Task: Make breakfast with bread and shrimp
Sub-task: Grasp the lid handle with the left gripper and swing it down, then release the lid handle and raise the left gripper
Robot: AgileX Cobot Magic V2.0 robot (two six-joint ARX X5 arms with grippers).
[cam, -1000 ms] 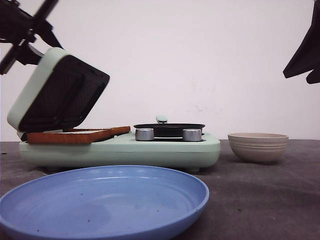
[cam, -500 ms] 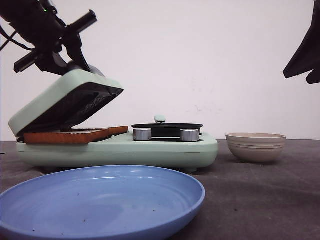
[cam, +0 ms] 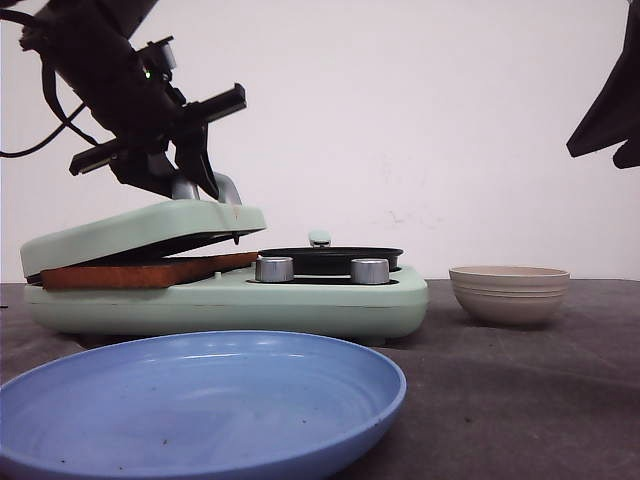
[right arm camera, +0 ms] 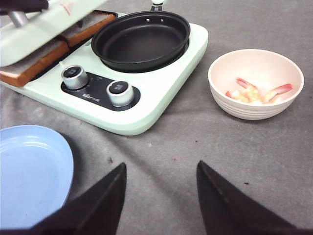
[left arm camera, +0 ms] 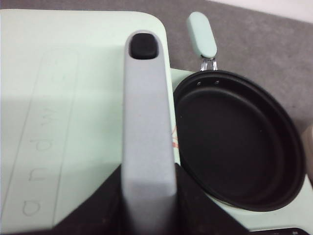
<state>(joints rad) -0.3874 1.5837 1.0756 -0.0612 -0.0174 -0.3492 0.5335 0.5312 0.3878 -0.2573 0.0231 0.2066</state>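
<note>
The left hand (cam: 195, 180) grips the grey handle (left arm camera: 146, 132) on top of the mint-green lid (cam: 140, 228) of the sandwich maker (cam: 300, 300), its black fingers closed on either side of that handle in the left wrist view. The lid is tilted low over the left half of the appliance, hinged at the far left and open only a narrow wedge toward the right. Under it lies the bread (cam: 130, 272), its orange-brown crust showing along the near edge between lid and base. On the right half of the appliance sits a black frying pan (right arm camera: 142, 40) with a mint handle (left arm camera: 201, 34) pointing away, and two silver knobs (cam: 274, 269) face the near side. To the right of the appliance, apart from it, stands a beige bowl (right arm camera: 220, 93) holding the shrimp (right arm camera: 254, 93), pink-orange pieces lying together. A blue plate (cam: 200, 400) rests on the grey worktop (cam: 520, 400) nearest the camera. The right hand (right arm camera: 159, 196) hangs high above the worktop, its fingers spread wide and holding nothing.
</note>
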